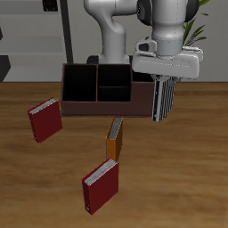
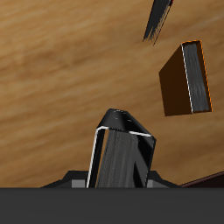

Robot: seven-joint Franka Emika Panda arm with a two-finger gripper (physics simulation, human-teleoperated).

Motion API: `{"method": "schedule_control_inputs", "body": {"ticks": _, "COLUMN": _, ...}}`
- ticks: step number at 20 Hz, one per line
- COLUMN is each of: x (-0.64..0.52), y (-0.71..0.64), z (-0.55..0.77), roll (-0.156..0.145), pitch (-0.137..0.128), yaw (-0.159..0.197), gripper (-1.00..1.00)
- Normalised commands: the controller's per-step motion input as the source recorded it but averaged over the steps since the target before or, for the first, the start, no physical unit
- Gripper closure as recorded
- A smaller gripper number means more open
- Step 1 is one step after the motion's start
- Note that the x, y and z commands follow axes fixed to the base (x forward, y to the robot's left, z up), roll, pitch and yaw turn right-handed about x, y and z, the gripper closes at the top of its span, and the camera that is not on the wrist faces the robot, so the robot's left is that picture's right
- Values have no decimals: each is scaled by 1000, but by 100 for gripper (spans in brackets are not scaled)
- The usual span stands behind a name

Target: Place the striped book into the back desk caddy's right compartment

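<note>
My gripper (image 1: pixel 160 82) is shut on the striped book (image 1: pixel 160 100), which hangs upright from it. The book is at the end of the back desk caddy (image 1: pixel 98 109) opposite its widest end section (image 1: pixel 80 85). That widest section is the left compartment and shows black and empty. Whether the book is above the caddy's end wall or just beside it I cannot tell. In the wrist view the striped book (image 2: pixel 122 153) fills the space between the fingers, with wood table below it.
An orange book (image 1: pixel 114 138) stands just in front of the caddy, also in the wrist view (image 2: pixel 188 79). One red book (image 1: pixel 44 120) lies near the caddy's wide end. Another red book (image 1: pixel 101 184) lies nearer the front edge.
</note>
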Motion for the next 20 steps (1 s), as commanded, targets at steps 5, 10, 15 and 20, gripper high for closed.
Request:
{"method": "schedule_control_inputs", "body": {"ticks": 5, "x": -271, "y": -317, "z": 610, "roll": -44, "pitch": -34, "yaw": 51, "gripper": 100}}
{"method": "schedule_control_inputs", "body": {"ticks": 10, "x": -262, "y": -163, "z": 382, "roll": -21, "pitch": -24, "yaw": 26, "gripper": 100}}
{"method": "schedule_control_inputs", "body": {"ticks": 15, "x": -417, "y": -173, "z": 339, "roll": -18, "pitch": 1, "yaw": 51, "gripper": 100}}
{"method": "schedule_control_inputs", "body": {"ticks": 20, "x": -402, "y": -70, "z": 228, "roll": -8, "pitch": -19, "yaw": 40, "gripper": 100}}
